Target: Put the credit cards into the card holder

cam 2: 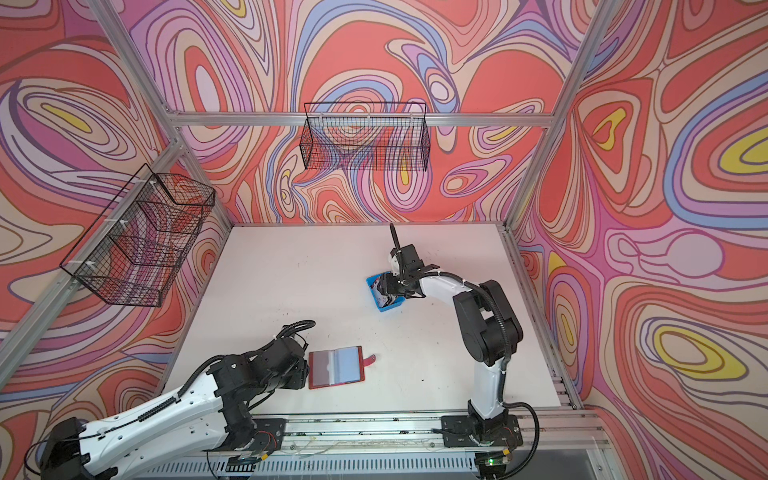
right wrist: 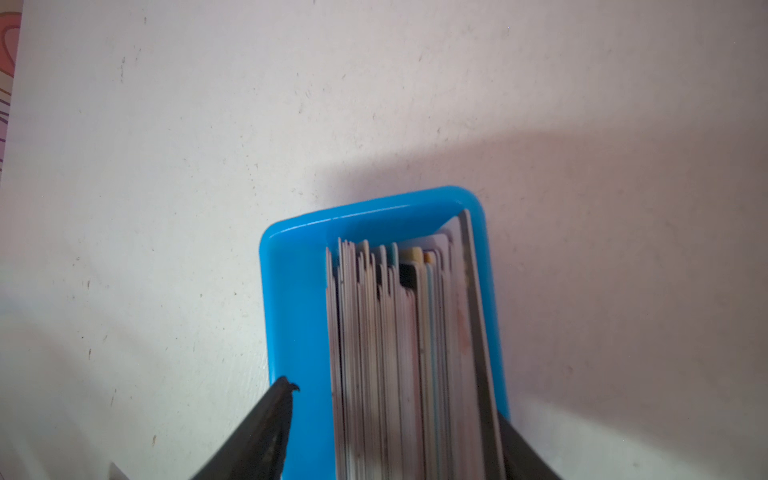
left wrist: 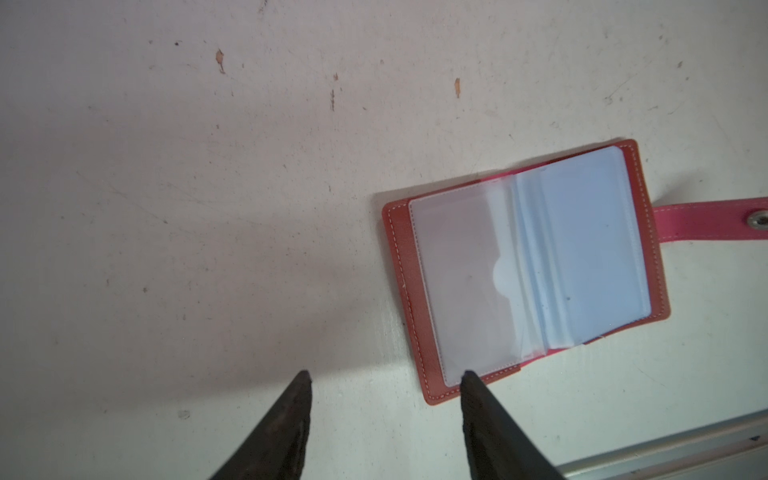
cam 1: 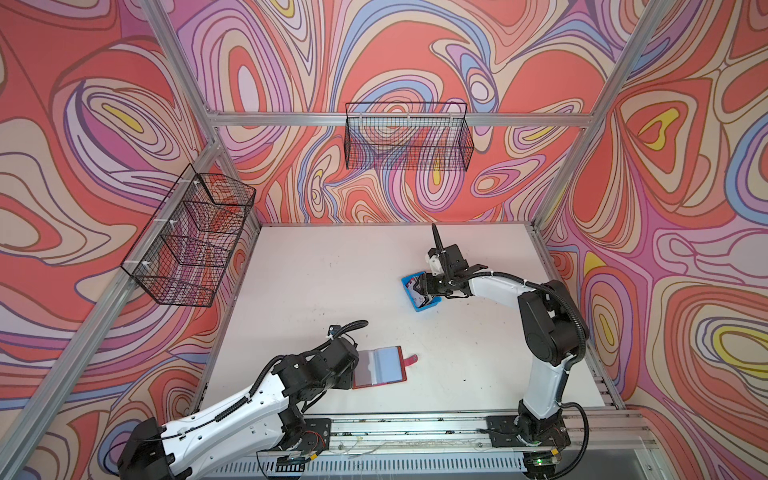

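Right wrist view: the right gripper [right wrist: 392, 399] has its jaws apart, straddling the credit cards [right wrist: 395, 324], which stand on edge inside a blue tray [right wrist: 297, 291]. One finger [right wrist: 278, 415] is over the tray's bare floor, with a gap between it and the stack. In both top views the right arm [cam 1: 536, 316] rises, bends and reaches down over the tray. Well apart from the tray, nearer the arms' base on the left side, the card holder [cam 1: 380, 368] lies open and flat. The left gripper [left wrist: 386, 374], jaws apart and empty, hovers at the holder's corner on a low, outstretched left arm [cam 1: 232, 411].

Red card holder [left wrist: 525, 270], blue tray [right wrist: 299, 291], walls [cam 1: 374, 50] pink/red swirl patt.
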You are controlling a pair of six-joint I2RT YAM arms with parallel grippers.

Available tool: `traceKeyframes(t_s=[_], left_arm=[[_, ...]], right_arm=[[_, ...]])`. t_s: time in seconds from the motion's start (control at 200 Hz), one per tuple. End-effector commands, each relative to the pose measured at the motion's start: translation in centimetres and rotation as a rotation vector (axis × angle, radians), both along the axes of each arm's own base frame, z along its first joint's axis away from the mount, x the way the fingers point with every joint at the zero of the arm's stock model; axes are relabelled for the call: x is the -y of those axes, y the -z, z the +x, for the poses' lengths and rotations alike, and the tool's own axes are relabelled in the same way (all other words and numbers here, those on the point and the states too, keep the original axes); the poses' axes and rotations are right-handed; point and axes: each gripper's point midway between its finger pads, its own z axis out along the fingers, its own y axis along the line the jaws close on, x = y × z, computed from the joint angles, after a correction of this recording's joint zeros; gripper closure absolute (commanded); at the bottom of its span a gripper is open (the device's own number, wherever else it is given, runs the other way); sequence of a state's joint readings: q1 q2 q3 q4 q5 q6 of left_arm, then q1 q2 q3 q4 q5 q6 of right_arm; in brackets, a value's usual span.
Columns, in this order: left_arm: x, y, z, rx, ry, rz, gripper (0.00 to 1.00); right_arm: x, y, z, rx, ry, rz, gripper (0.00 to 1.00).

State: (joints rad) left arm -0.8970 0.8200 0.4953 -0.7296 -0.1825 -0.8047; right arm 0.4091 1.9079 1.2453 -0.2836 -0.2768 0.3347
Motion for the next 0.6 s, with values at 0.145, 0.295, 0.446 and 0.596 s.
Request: traceKeyframes(t_s=[0.145,0.295,0.446,0.596], left_arm=[[-0.1,0.0,-0.1,-0.002,0.003,0.009,0.41],[-0.1,0.0,-0.1,-0.002,0.002,0.006,0.41],[-0.1,0.0,-0.1,-0.003,0.002,0.007,0.4],[-0.1,0.1,-0.1,-0.004,0.001,0.007,0.41]], right_arm=[[1.5,-1.4,0.3,0.039,0.04,-0.029,0.36],[1.9,-1.4,0.4,0.044,0.052,-0.043,0.36],[2.1,-1.5,0.4,0.047,0.058,-0.05,0.43],[2.6,-1.7,0.5,0.054,0.07,-0.057,0.43]])
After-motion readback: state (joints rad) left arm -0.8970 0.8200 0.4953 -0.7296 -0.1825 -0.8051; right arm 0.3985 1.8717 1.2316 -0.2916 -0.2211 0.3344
